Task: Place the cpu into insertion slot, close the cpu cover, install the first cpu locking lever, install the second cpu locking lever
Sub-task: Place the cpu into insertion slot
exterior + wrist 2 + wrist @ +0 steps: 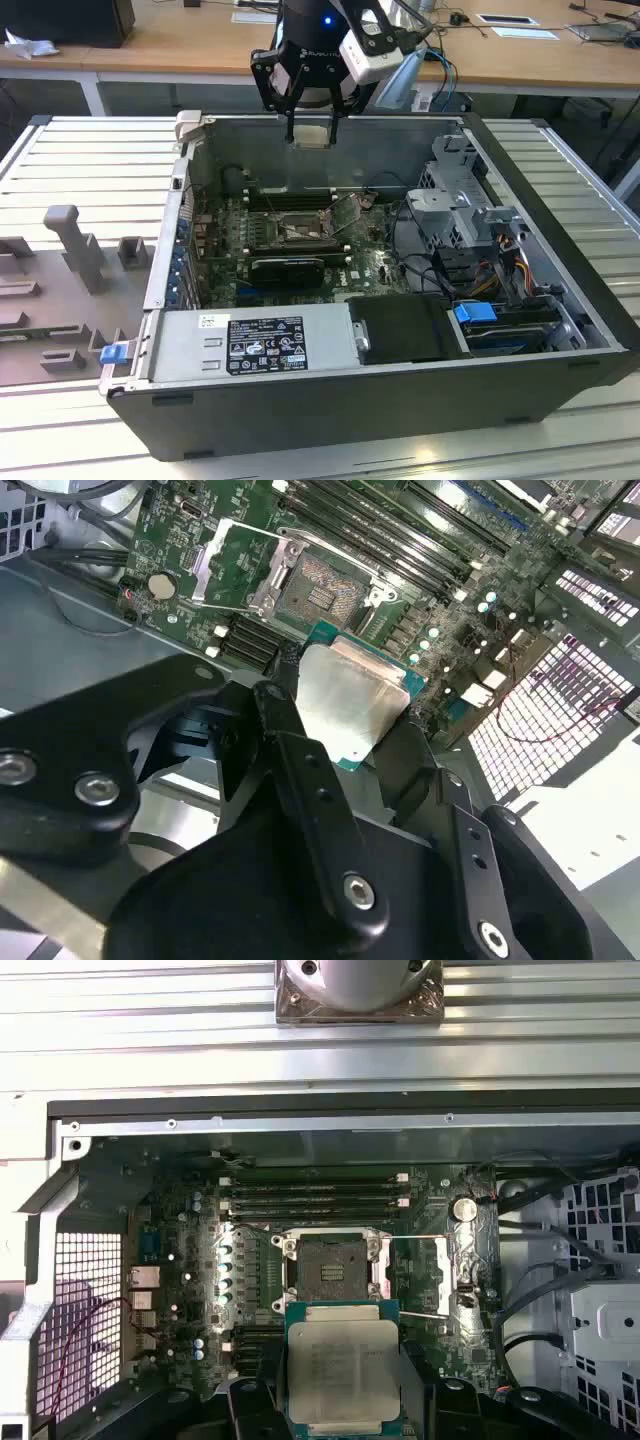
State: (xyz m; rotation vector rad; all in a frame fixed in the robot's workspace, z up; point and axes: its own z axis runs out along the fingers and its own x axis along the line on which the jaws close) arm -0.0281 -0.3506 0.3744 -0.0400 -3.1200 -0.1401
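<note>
Both wrist views show the gripper point(345, 1398) holding the cpu point(342, 1365).

The exterior view shows one open dark-grey metal computer case point(330, 410) at centre. It holds one green circuit board point(375, 268), one grey power-supply box point(260, 345) at lower centre and two blue plastic tabs point(115, 352).

The first wrist view shows:
- one square silver-topped cpu point(343, 1370)
- one silver-framed insertion slot point(335, 1265)
- one silver cpu cover point(441, 1260)
- four long black memory slots point(315, 1189)
- one round silver coin battery point(462, 1207)
</note>
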